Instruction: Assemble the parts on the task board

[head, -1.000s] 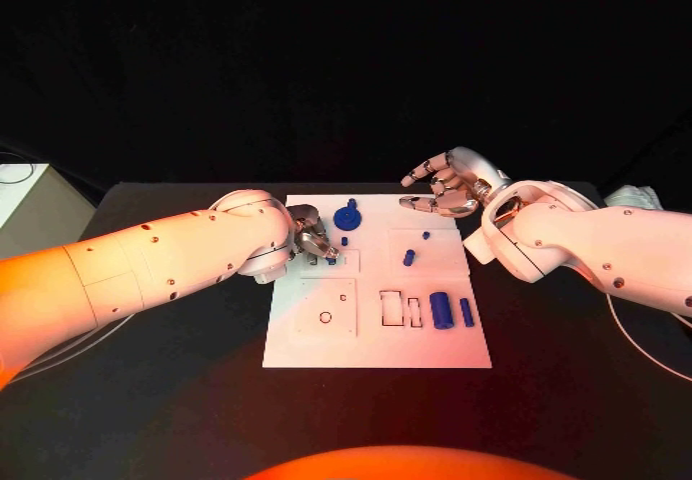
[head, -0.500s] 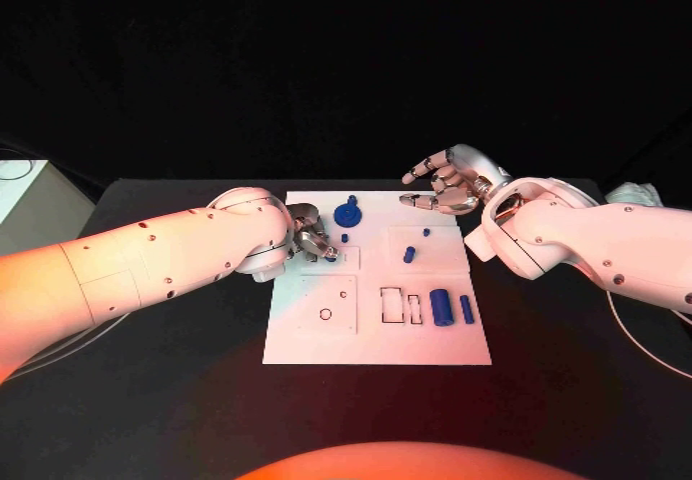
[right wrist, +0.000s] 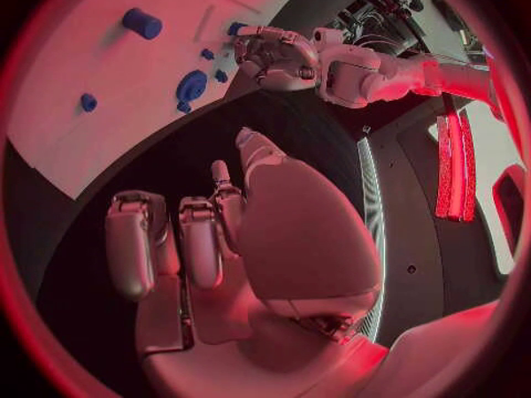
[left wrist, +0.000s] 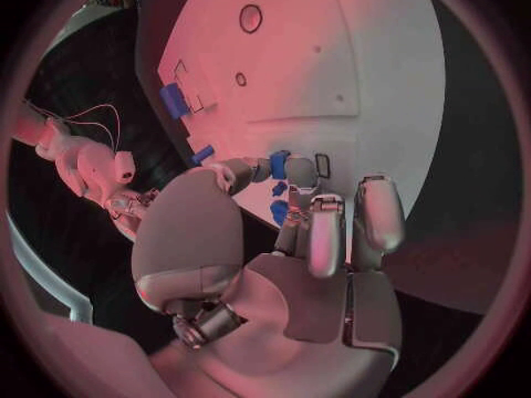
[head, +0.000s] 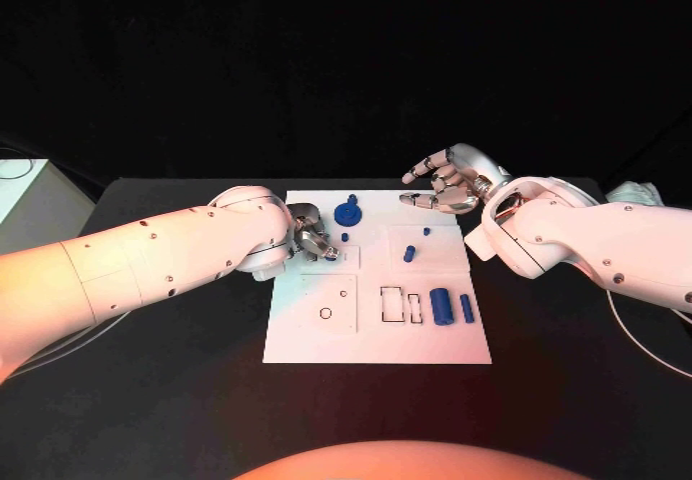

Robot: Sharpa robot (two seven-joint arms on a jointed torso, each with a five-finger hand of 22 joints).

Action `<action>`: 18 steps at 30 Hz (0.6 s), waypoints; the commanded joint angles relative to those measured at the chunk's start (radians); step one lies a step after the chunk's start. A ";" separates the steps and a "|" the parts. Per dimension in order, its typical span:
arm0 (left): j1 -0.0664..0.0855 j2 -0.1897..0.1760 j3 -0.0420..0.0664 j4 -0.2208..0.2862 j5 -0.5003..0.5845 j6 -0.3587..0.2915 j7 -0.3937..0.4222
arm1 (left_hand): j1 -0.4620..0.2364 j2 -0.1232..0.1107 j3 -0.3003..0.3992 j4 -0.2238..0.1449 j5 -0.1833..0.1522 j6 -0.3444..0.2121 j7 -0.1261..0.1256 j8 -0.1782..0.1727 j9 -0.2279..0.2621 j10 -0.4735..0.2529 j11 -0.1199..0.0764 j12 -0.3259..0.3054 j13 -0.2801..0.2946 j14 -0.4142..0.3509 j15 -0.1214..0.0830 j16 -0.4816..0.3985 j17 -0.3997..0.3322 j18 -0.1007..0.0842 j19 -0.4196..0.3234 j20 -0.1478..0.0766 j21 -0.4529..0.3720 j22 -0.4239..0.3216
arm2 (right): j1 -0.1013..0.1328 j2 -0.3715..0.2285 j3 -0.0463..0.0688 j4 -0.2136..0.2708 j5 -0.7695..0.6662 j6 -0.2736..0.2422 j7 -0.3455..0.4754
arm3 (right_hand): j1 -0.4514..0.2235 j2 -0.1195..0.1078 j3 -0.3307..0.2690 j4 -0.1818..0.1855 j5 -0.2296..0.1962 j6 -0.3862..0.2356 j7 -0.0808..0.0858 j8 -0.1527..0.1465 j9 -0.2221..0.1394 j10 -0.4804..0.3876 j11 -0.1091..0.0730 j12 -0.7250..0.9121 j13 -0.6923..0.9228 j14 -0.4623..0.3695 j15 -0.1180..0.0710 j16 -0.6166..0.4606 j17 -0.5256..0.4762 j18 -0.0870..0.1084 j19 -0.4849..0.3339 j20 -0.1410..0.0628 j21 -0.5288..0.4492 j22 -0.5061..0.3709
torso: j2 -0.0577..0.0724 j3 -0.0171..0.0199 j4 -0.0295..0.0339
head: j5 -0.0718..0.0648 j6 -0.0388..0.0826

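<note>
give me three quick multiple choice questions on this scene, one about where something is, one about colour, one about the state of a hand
1. Where does the round blue disc-shaped part lie?
A. near the far edge of the white task board
B. on the black table beside the board
C. in the right hand

2. What colour are the two short cylinders lying side by side at the board's near right?
A. grey
B. blue
C. white

3. What is the silver right hand doing?
A. gripping a blue cylinder
B. pressing flat on the board
C. hanging empty by the board's far right corner

Answers:
1 A, the head view shows the disc on the board close to its far edge.
2 B, both are plainly blue against the white plate.
3 C, its fingers hold nothing in the head and right wrist views.
</note>
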 commanded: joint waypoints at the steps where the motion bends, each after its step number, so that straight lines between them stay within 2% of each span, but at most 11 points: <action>1: -0.002 0.006 -0.001 -0.007 -0.001 0.031 -0.002 | -0.002 0.009 0.235 -0.242 0.005 0.013 -0.005 0.003 -0.002 0.001 0.002 0.001 -0.001 0.086 -0.007 0.003 0.212 -0.008 0.007 -0.002 0.004 0.002 | -0.001 0.001 0.000 0.000 -0.003 0.013 0.001 | -0.007 -0.001 0.007 0.000 0.007 0.005 0.002 0.005 -0.001 -0.008 0.001 -0.005 0.087 0.096 0.002 -0.007 0.226 0.017 0.043 0.003 -0.006 0.184 | -0.001 -0.0001 0.0003 | 0.001 -0.002; 11: -0.001 0.032 -0.001 -0.038 0.001 0.075 -0.005 | -0.001 0.010 0.236 -0.243 0.005 0.013 -0.005 0.003 -0.002 0.000 0.002 -0.001 -0.004 0.086 -0.007 0.003 0.210 -0.008 0.007 -0.002 0.005 0.001 | -0.001 0.004 0.000 -0.001 -0.003 0.017 0.001 | -0.007 -0.001 0.007 0.000 0.007 0.005 0.002 0.005 -0.001 -0.008 0.001 -0.005 0.087 0.096 0.002 -0.007 0.226 0.017 0.043 0.003 -0.006 0.184 | 0.001 0.0011 -0.0022 | 0.004 -0.007; 18: -0.001 0.050 -0.001 -0.058 0.002 0.109 -0.009 | -0.001 0.010 0.237 -0.243 0.005 0.013 -0.005 0.002 -0.002 -0.001 0.002 -0.003 -0.007 0.086 -0.007 0.002 0.210 -0.008 0.005 -0.003 0.004 -0.001 | -0.001 0.005 0.000 -0.001 -0.004 0.018 0.000 | -0.007 -0.001 0.007 0.000 0.007 0.005 0.002 0.005 -0.001 -0.008 0.001 -0.005 0.087 0.096 0.002 -0.007 0.226 0.017 0.043 0.003 -0.006 0.184 | 0.000 0.0013 -0.0013 | 0.003 -0.009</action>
